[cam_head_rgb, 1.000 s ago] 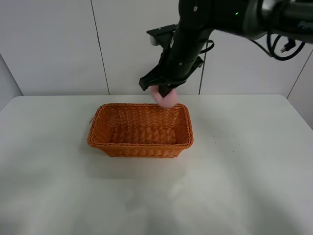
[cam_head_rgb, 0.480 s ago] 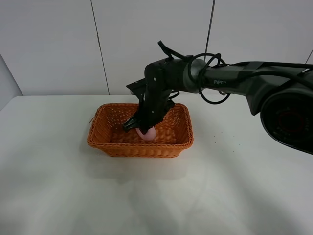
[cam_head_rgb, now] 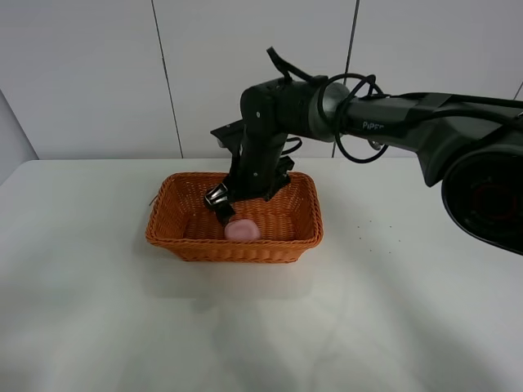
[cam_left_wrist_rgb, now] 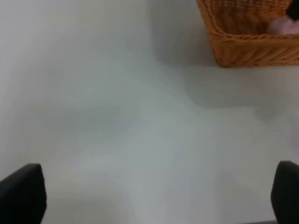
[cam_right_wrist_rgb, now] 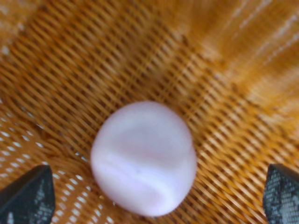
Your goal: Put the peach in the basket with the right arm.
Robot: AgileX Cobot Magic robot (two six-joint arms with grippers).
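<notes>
Dropped free since half a second ago: peach (cam_head_rgb: 243,230), no longer pinched in the right gripper (cam_head_rgb: 221,206), now lying on the woven floor of the basket (cam_head_rgb: 233,245), close to the near wall and about midway along its length. Raised a little above the fruit, fingers (cam_right_wrist_rgb: 28,196) spread wide and gripping nothing, seen from the right wrist as two dark tips well to either side of the pink lump. Right arm (cam_head_rgb: 384,122) stretched in from the right of the high view, wrist hanging just inside the basket's rim. Left gripper (cam_left_wrist_rgb: 154,192) idle, likewise spread open over bare table (cam_left_wrist_rgb: 117,116), with one corner of the basket at the edge of its view.

Placement judged done, only the retreat left. Risks from here:
- clipping the peach with a fingertip on the way up and knocking it against the sloping side
- catching a finger on the braided rim and dragging or tipping the light basket
- swinging sideways before clearing the rim

Rounded shape likely to rock or roll if nudged. Straight rise first, then the swing away, judged the safest way out
</notes>
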